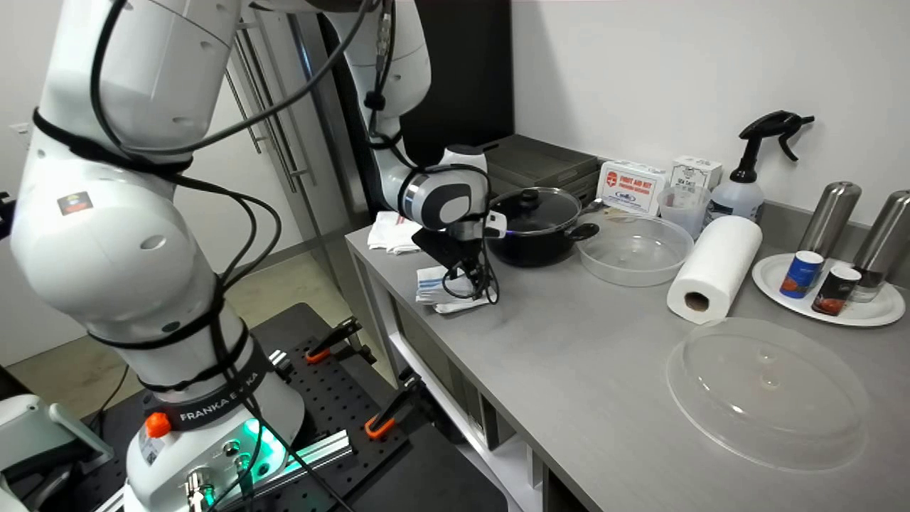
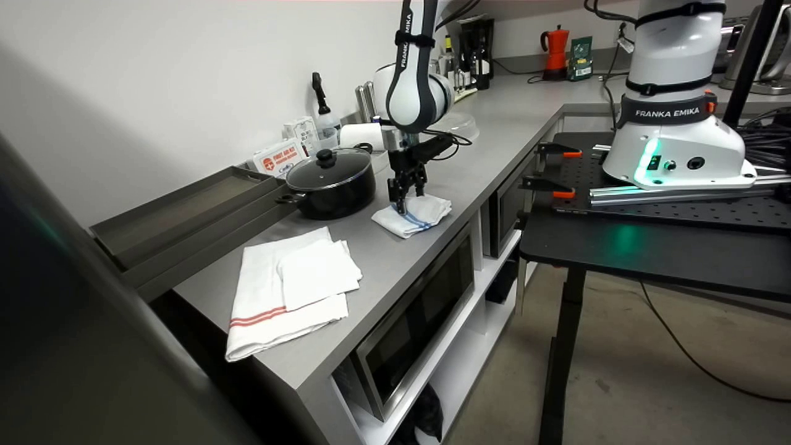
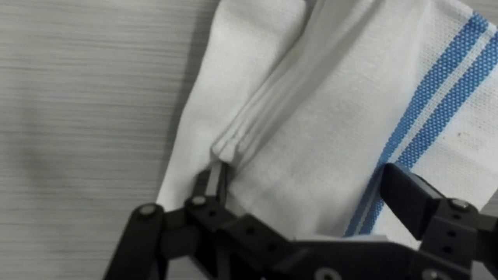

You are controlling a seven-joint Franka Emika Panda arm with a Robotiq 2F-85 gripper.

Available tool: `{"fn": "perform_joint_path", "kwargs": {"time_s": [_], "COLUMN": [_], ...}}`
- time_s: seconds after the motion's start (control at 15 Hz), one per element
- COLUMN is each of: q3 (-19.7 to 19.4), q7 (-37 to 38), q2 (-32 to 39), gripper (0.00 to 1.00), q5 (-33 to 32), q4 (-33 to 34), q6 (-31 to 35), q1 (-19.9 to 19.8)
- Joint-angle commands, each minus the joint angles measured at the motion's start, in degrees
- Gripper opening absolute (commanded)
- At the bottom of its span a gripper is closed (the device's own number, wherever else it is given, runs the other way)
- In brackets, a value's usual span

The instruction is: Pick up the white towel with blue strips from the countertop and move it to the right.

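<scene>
Straddling the towel (image 3: pixel 311 155), the fingers (image 3: pixel 408 198) are released: they stand wide apart and point down, with a band of cloth between them. In the wrist view, one fingertip (image 3: pixel 213 179) sits at the folded edge; the opposite fingertip (image 3: pixel 397 182) overlies the blue stripes (image 3: pixel 449 103). The towel lies folded on the desk (image 1: pixel 569 370), near the front edge, just beside the pot (image 2: pixel 340 198). The lid (image 1: pixel 547 213) is on the pot. In both exterior views, a second towel (image 2: pixel 262 290) lies folded near the end of the desk, apart from the fingers; in an exterior view it shows red stripes (image 2: pixel 258 315). A grey tray (image 2: pixel 198 210) stands next to the pot. On the pot's opposite side stands a clear bowl (image 1: pixel 633 267), then the paper roll (image 1: pixel 718 263), lying on its side. Near the roll, a clear cover (image 1: pixel 768 412) lies flat.
</scene>
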Motion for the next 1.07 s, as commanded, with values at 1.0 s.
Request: {"fn": "perform_joint_path", "kwargs": {"time_s": [1.0], "q3": [6.3], "q7": [-4.2], "q2": [-3.8], "gripper": [1.00], "q5": [4.8], "q4": [-3.6], "q6": [5.1], "q1": [-8.9]}}
